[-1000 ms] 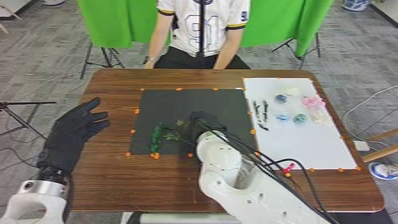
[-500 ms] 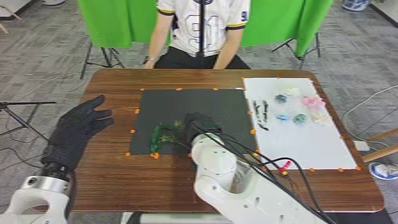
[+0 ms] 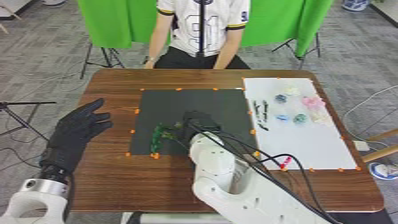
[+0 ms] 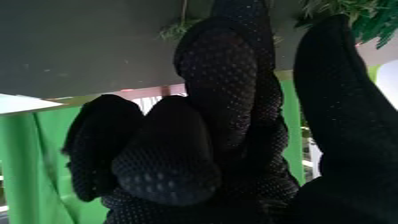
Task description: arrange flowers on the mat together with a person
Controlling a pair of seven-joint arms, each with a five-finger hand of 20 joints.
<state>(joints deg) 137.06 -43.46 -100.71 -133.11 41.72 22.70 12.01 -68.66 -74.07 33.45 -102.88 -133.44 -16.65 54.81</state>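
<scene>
Your right hand (image 3: 201,120), still closed, likely serves the greenery (image 3: 157,136) placement step on the dark mat (image 3: 182,102); next, open and lift clear without dragging any.

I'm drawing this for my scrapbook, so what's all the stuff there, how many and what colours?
Table: one, brown, middle
Mat: one, dark, on the table
Sheet: one, white, right of the mat
Flowers: about six, blue, green, pink and pale, on the sheet
Thin strips: a few, dark, on the sheet
Small thing: one, red, sheet's near end
Leafy pieces: at least two, green, on the mat
Curtain: one or more, green, behind
Left robot hand: one, black, left
Right robot hand: one, black, over the mat
</scene>
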